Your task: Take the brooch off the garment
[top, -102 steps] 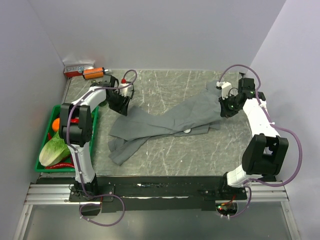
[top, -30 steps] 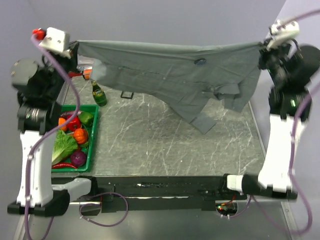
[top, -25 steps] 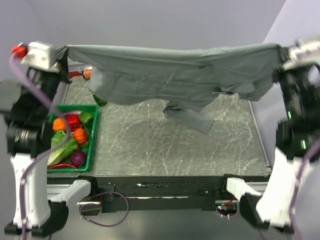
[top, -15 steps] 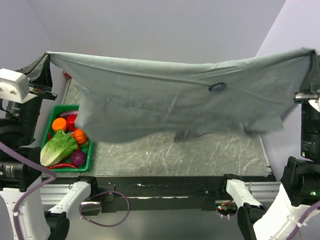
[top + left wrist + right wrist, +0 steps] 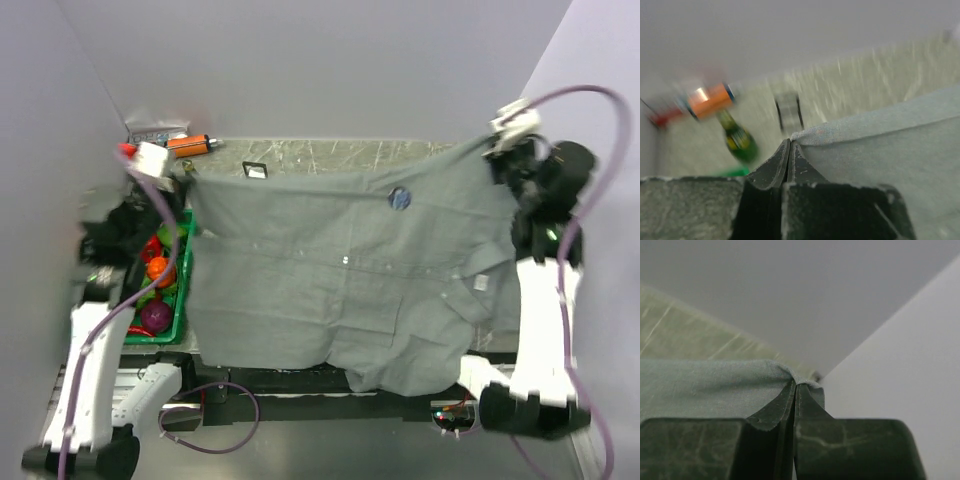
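Garment (image 5: pixel 340 280) held up and spread wide over the surface (image 5: pixel 330 152) by its two top corners. Left fingers (image 5: pixel 789 150) clamped on the left corner, right fingers (image 5: pixel 795 390) clamped on the right corner. Brooch (image 5: pixel 399 198) sits on the upper cloth, right of centre. Hem hangs past the near edge. Green tray (image 5: pixel 187 262) is at the left, partly covered.

Arms raised, seemingly at similar height, spread wide, left gripper (image 5: pixel 789 143) and right gripper (image 5: pixel 795 385) pinched tight on garment (image 5: pixel 340 270) corners

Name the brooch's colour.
The brooch is dark blue, paler rim; best in the top external view.
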Motion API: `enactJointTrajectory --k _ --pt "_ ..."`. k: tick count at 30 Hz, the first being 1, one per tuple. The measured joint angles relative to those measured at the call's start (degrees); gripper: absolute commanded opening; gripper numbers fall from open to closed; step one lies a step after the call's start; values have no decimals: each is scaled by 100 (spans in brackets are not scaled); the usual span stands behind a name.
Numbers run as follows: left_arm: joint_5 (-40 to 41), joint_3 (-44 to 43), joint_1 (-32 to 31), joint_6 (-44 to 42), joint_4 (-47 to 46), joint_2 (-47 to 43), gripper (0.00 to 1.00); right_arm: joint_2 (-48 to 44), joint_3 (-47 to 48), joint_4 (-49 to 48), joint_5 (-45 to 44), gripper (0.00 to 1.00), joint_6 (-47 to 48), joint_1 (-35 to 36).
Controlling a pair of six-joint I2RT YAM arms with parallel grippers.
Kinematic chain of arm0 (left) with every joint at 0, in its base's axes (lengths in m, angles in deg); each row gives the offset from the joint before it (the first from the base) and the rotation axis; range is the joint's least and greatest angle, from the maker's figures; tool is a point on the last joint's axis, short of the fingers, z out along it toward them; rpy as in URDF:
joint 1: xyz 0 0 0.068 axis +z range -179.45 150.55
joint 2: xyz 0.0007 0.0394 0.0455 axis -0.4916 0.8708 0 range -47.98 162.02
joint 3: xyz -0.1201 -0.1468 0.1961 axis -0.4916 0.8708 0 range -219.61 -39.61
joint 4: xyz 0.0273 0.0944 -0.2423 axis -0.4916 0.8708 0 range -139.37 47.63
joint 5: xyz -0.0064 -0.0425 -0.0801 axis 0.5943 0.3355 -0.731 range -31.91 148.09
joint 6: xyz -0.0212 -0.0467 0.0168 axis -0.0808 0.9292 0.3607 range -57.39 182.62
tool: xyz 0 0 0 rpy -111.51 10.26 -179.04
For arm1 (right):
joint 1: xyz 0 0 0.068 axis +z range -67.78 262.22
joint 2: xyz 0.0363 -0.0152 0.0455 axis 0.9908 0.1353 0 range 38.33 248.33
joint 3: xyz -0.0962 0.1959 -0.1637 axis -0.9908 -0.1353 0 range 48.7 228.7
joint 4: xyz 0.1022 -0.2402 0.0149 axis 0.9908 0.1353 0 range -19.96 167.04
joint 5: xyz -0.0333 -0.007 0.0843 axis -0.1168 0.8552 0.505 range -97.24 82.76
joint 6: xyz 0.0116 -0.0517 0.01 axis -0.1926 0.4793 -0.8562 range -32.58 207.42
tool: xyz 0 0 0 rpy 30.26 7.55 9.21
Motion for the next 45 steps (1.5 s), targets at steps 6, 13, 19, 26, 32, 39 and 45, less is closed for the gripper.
enactJointTrajectory --k 6,13,19,26,32,39,45 --pt "-210 1558 11 46 -22 1073 1 1764 -1067 55 664 0 704 184" --pt "15 1718 15 -101 -295 2621 1 5003 505 468 260 1 627 479" --pt "424 1001 15 -162 -599 3453 5 6339 2068 503 -461 28 505 822" --pt "581 855 17 -267 -332 3423 50 6454 2841 476 -870 68 177 1180" --pt "420 848 26 -363 155 2813 57 5547 2127 750 -828 69 39 1220" --pt "-511 1110 26 -1064 522 1829 50 3285 26 1735 -251 56 669 1209" --pt "-970 1585 26 -1987 1309 2426 41 2767 -1786 2304 -55 48 1373 1211"
